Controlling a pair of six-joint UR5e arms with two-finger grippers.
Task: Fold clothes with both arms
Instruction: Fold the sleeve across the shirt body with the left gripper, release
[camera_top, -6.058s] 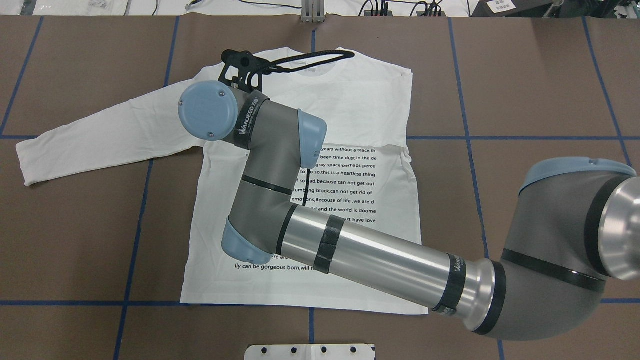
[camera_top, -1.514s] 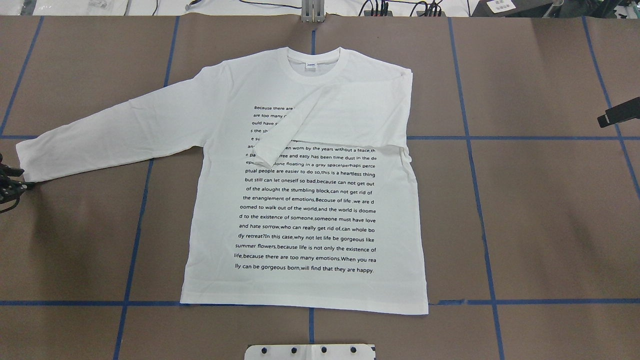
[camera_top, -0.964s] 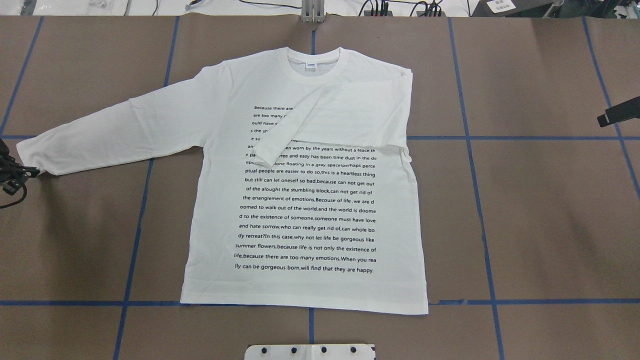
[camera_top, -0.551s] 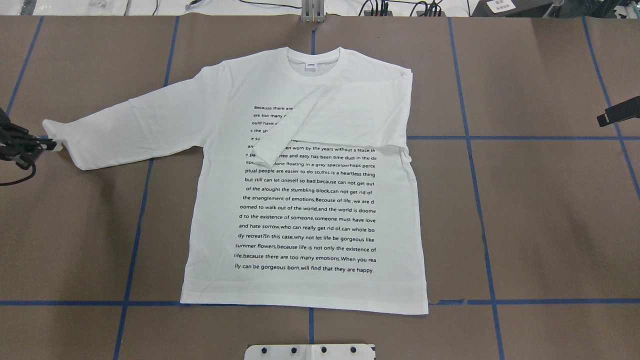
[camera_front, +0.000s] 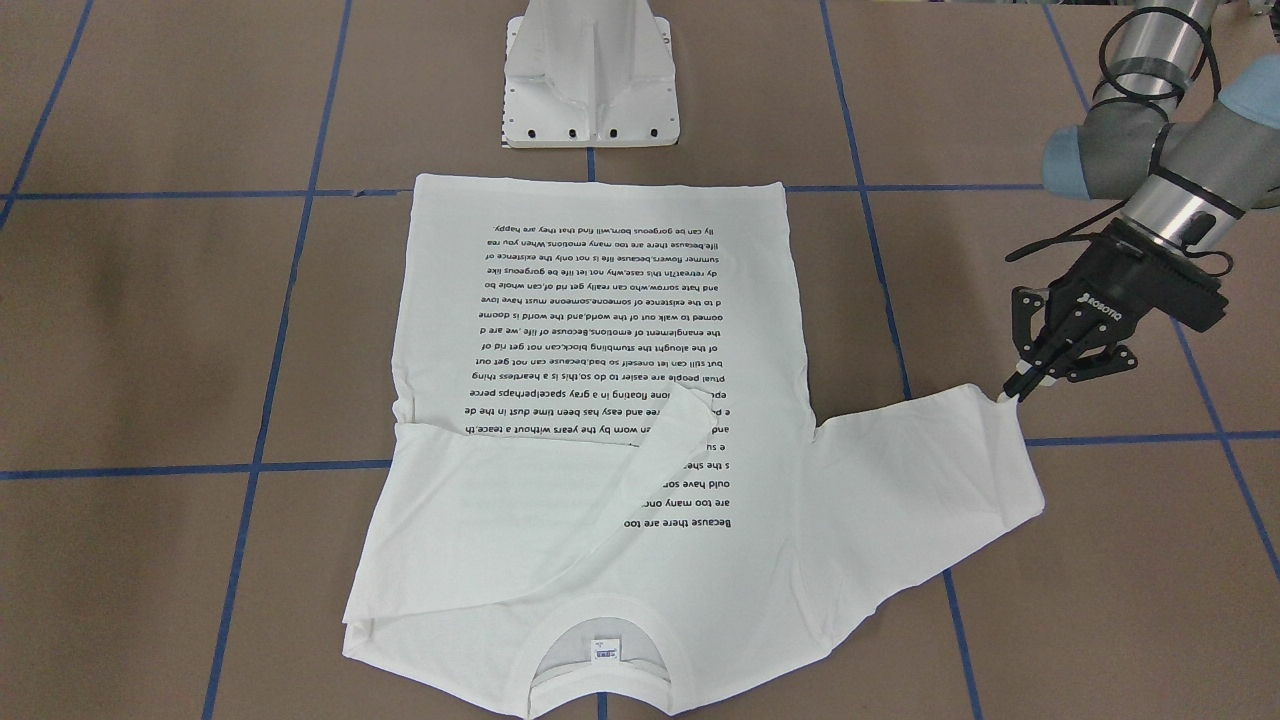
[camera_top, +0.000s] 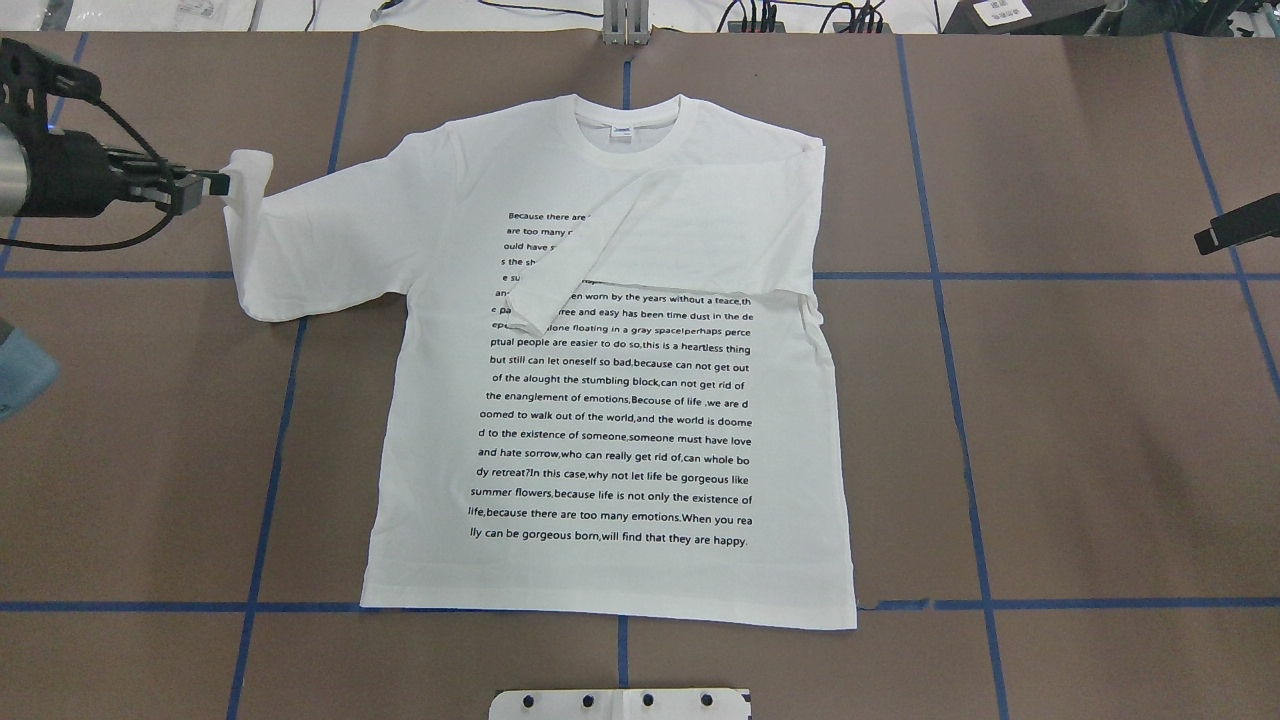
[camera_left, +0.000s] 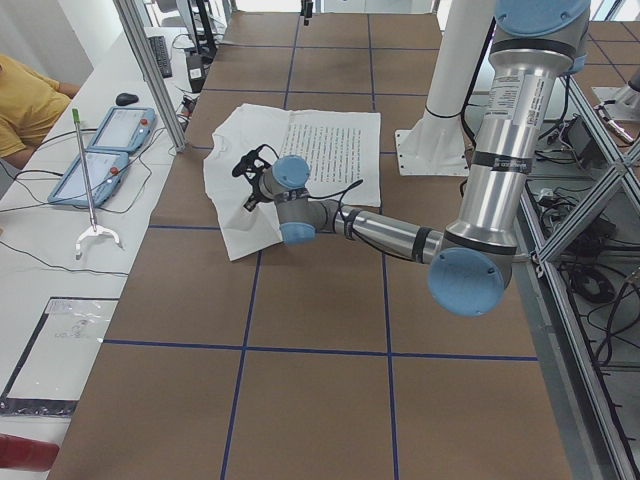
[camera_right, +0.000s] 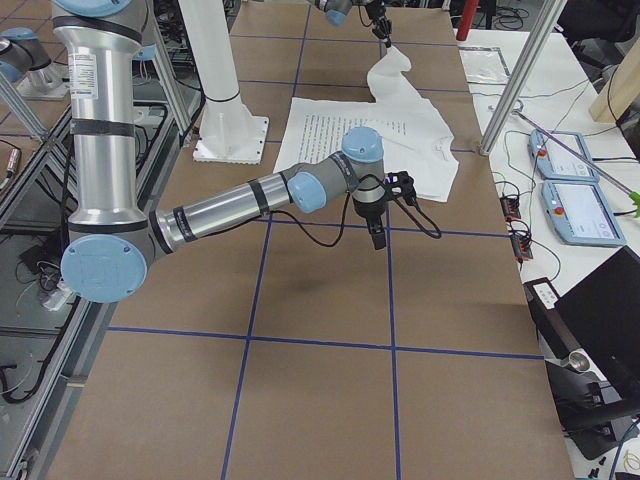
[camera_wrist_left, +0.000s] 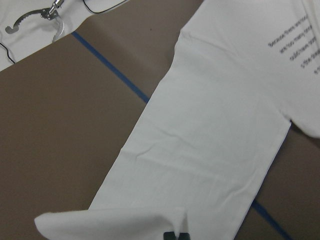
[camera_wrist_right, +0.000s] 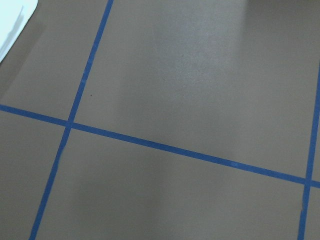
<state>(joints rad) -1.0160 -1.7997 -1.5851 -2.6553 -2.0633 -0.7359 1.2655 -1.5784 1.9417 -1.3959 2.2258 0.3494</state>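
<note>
A white long-sleeved shirt lies flat, print side up, in the middle of a brown counter marked with a grid of blue tape lines. Its collar points away from the robot, and its hem lies nearest the robot's white base. 1 sleeve, on the robot's right, is folded in across the chest and covers part of the black text block. The left gripper is clenched on the cuff of the other sleeve, its 2 fingers pinched close with only the fabric between them. That cuff is lifted off the counter, and the sleeve bends back on itself beside the shoulder, with its lower part resting on the counter. The right gripper hangs above bare counter on the robot's right, well apart from the shirt and touching nothing; it is wide open
</note>
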